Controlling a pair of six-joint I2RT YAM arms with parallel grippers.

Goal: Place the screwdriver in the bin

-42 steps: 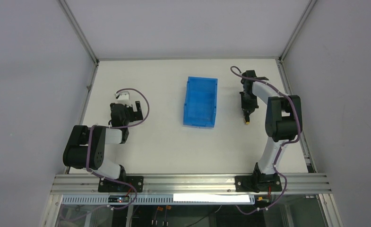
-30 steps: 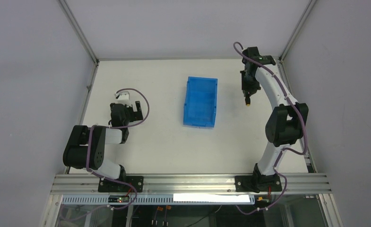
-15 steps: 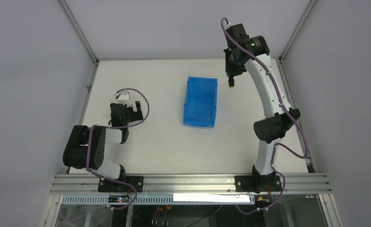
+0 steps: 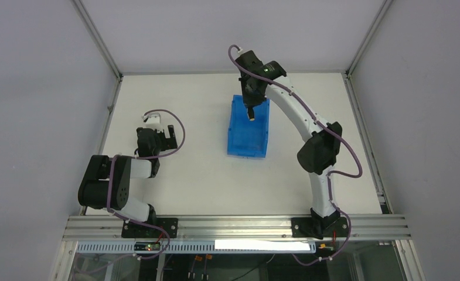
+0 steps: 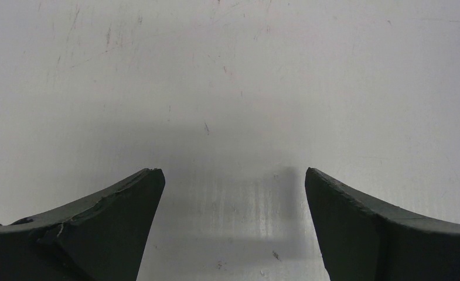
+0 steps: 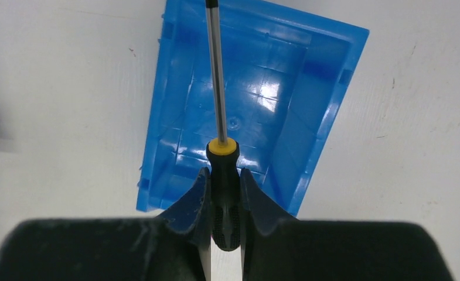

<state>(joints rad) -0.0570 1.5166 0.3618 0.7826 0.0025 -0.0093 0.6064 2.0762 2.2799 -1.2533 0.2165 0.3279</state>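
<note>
The screwdriver (image 6: 222,148) is a small, slim tool. It has a thin, straight, bright metal shaft and a black handle with a yellow collar where the shaft goes in. The lower part of the handle has a fine ribbed or knurled grip. In the right wrist view the shaft runs straight away from the camera, and its tip is cut off by the top edge of that view.

The right gripper (image 6: 224,174) is nearly closed and clamps the black handle, with one of its fingers (image 6: 197,200) pressed against each side just below the yellow collar.

The screwdriver hangs over the open top of the bin (image 6: 322,111) and is not lying in it. The bin is a bright blue plastic box with sloped walls and a glossy floor, and the screwdriver is much shorter than it. From above, the tool sits over the far part of the bin, which stands near the middle of the white table (image 4: 186,175).

The left gripper (image 5: 233,172) is low over the table on the left side, well apart from the bin. Its jaws are spread wide with nothing between them
</note>
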